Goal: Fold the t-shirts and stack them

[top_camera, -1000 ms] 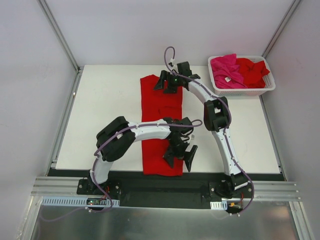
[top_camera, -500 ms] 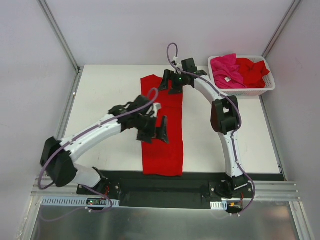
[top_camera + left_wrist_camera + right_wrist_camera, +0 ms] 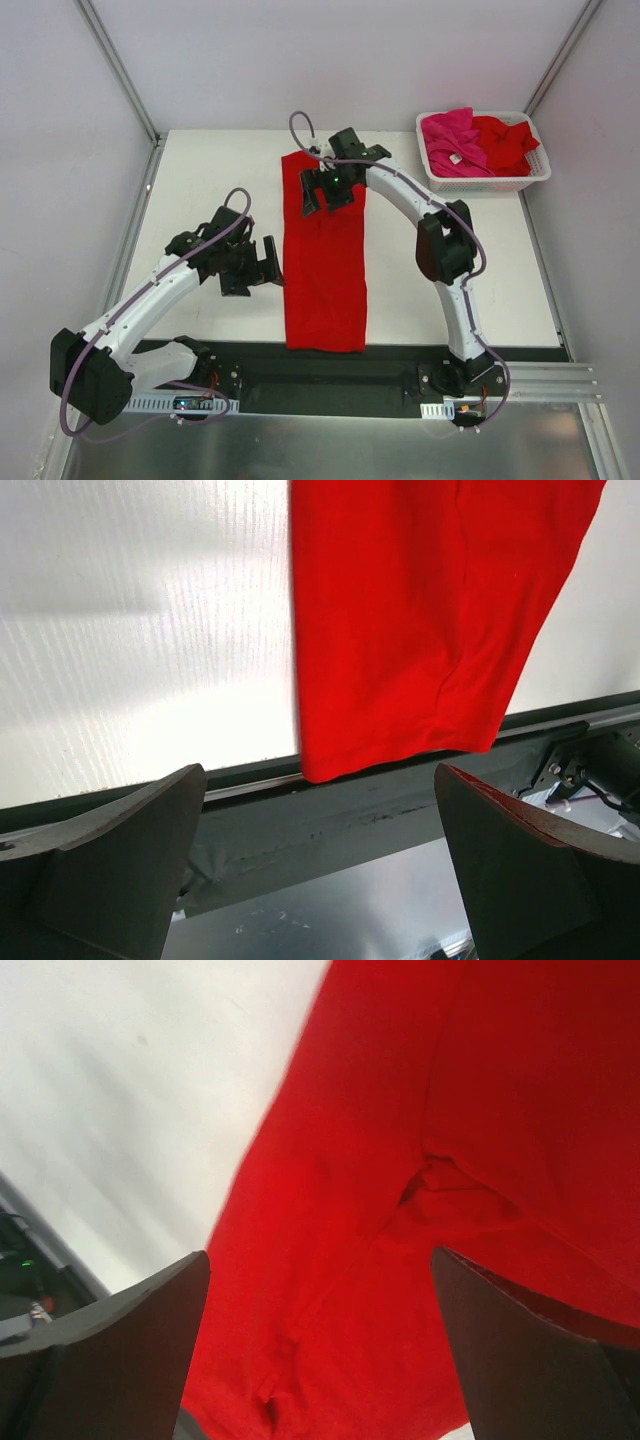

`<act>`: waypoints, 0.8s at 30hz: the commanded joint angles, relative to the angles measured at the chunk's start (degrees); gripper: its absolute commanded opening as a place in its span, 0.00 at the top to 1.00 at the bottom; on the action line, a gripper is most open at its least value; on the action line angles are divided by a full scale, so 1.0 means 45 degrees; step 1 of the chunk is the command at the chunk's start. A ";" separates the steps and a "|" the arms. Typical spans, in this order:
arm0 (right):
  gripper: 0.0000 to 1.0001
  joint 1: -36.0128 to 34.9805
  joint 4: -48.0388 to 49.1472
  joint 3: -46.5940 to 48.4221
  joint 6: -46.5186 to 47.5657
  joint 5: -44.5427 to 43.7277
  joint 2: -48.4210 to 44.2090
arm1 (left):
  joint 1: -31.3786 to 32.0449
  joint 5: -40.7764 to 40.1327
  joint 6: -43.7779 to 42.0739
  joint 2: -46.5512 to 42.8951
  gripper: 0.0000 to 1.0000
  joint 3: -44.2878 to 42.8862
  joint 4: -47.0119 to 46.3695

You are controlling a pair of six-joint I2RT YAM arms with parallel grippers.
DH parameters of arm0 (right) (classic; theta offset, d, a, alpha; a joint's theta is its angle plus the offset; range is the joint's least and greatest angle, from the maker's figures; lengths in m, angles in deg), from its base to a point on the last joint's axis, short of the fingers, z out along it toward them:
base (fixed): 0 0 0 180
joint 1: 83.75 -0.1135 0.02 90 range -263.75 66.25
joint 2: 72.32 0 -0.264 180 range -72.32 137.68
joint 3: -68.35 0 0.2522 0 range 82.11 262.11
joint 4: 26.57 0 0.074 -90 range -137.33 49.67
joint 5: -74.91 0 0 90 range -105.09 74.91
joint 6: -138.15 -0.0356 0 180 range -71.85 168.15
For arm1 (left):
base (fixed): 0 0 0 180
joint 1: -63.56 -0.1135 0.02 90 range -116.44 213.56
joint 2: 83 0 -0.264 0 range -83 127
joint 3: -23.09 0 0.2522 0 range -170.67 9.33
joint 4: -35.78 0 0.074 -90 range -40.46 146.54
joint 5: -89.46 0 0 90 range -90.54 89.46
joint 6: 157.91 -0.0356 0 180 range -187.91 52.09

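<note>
The white table (image 3: 210, 190) carries one bright red t-shirt (image 3: 325, 260), folded into a long narrow strip. Its long axis runs from the arms' side straight toward the far edge. One short end lies at the near edge of the table, the other close to the far edge. It lies as it did a second ago.

The left arm has moved most. A second ago it bent over the near end of the strip. It now stretches out to the left, and the left gripper (image 3: 258, 272) hangs over bare table just beside the strip's left edge, jaws spread wide and holding nothing. Its wrist camera shows the shirt's near hem at the table edge.

The right gripper (image 3: 325, 198) has risen a little and still hangs over the strip's far end, also spread wide and empty. Its wrist camera shows red cloth with a small pucker (image 3: 430, 1180) between the fingers.

One white slotted basket (image 3: 490, 182) sits at the far right corner, well apart from the strip. It holds a crumpled magenta-pink t-shirt (image 3: 452, 135) with a small white label on its left side and crumpled red cloth (image 3: 505, 142) on its right side. How many red shirts are bunched there cannot be told.
</note>
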 commanded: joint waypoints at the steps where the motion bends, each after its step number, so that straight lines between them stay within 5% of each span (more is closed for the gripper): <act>1: 0.04 -0.0196 -0.1677 0.0635 0.0859 -0.1678 0.0947 | -0.0054 0.0144 -0.0264 0.0042 0.01 -0.0656 0.0351; 24: 0.04 -0.0236 -0.2540 0.4115 -0.0469 -0.2559 0.4191 | -0.0053 0.1453 -0.0225 0.0003 0.01 -0.0208 0.0351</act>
